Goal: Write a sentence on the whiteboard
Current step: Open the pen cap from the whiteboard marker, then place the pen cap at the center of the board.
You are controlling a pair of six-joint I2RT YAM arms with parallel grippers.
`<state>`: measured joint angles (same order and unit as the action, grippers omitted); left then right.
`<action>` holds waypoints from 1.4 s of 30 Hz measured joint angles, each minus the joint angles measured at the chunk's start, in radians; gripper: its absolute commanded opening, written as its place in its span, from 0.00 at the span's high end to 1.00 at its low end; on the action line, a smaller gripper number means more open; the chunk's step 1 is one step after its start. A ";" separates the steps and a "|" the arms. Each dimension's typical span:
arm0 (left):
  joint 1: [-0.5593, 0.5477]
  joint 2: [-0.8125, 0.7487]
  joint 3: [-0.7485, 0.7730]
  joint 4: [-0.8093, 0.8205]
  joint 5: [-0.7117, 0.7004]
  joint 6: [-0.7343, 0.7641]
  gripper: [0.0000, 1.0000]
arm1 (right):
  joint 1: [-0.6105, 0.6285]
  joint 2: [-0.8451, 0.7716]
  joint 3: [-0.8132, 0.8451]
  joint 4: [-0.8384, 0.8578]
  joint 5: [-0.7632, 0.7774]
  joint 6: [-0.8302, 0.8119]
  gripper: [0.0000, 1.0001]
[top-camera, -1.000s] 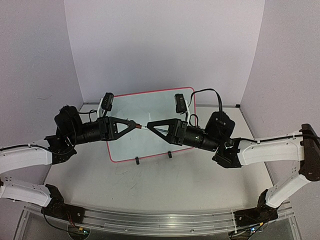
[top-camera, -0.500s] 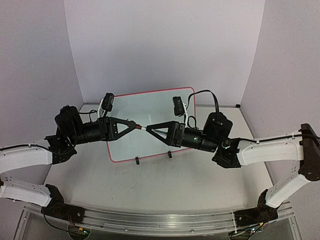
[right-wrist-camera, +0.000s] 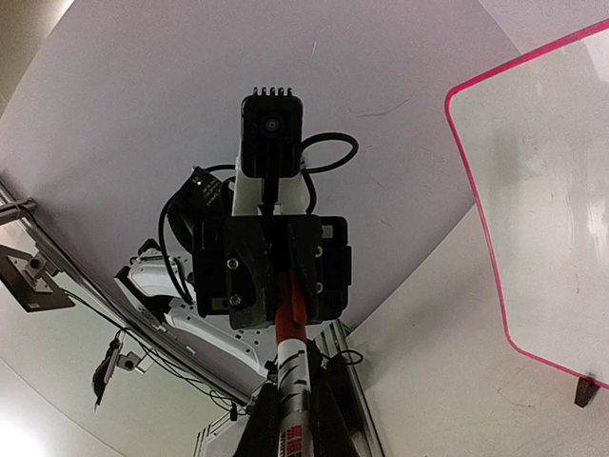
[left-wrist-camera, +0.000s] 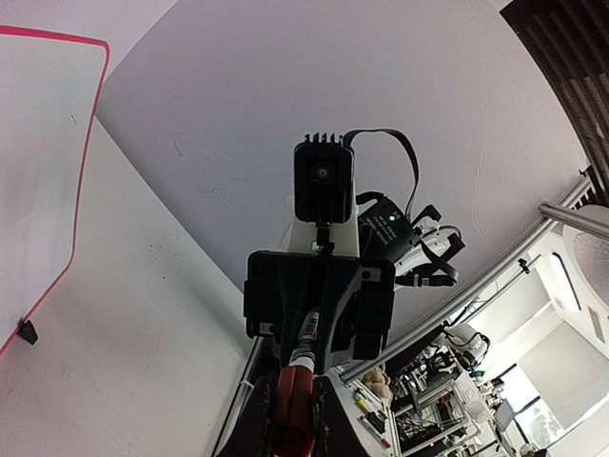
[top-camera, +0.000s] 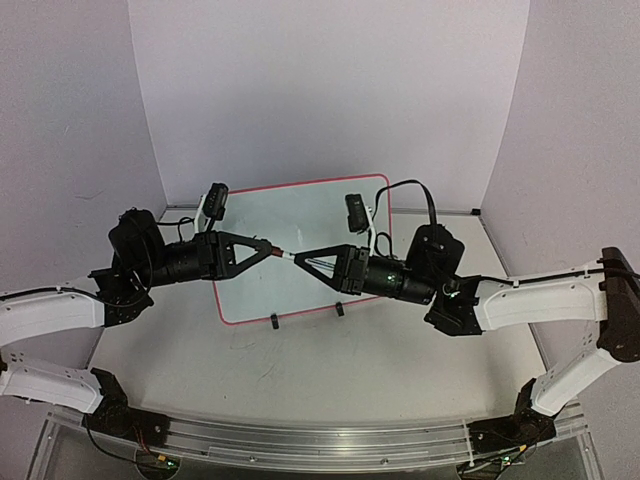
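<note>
The whiteboard [top-camera: 290, 215], white with a red-pink frame, lies on the table at the back centre; it also shows in the left wrist view [left-wrist-camera: 38, 143] and the right wrist view [right-wrist-camera: 542, 219]. The sentence is out of view; the board surface that shows is blank. Above the board the two grippers meet tip to tip with a marker [top-camera: 285, 253] level between them. My left gripper [top-camera: 270, 249] [left-wrist-camera: 295, 424] is shut on the marker's red cap [left-wrist-camera: 294, 405]. My right gripper [top-camera: 302, 258] [right-wrist-camera: 297, 424] is shut on the white printed barrel [right-wrist-camera: 297, 381].
Two black clip feet [top-camera: 273, 322] [top-camera: 339, 310] sit on the board's near edge. Grey walls close in the table at the left, back and right. An aluminium rail [top-camera: 300, 440] with the arm bases runs along the near edge.
My right gripper has stayed shut on the marker's barrel and shifted slightly left. My left gripper has stayed shut on the cap without moving.
</note>
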<state>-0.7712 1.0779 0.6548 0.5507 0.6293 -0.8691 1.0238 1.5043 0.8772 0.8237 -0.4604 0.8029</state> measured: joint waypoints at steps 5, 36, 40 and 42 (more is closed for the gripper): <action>0.000 -0.004 0.000 -0.003 -0.006 -0.003 1.00 | 0.001 -0.001 -0.003 0.001 0.009 0.000 1.00; 0.089 -0.188 -0.090 -0.774 -0.194 0.206 1.00 | -0.131 -0.324 -0.094 -0.458 0.053 -0.204 1.00; 0.076 -0.146 -0.139 -0.814 -0.247 0.217 0.98 | -0.131 -0.334 -0.086 -0.526 0.065 -0.239 1.00; 0.070 -0.119 -0.152 -0.821 -0.279 0.219 0.97 | -0.131 -0.332 -0.086 -0.551 0.073 -0.246 1.00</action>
<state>-0.7007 0.9590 0.5026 -0.2705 0.3506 -0.6501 0.8925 1.1725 0.7910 0.2724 -0.3873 0.5566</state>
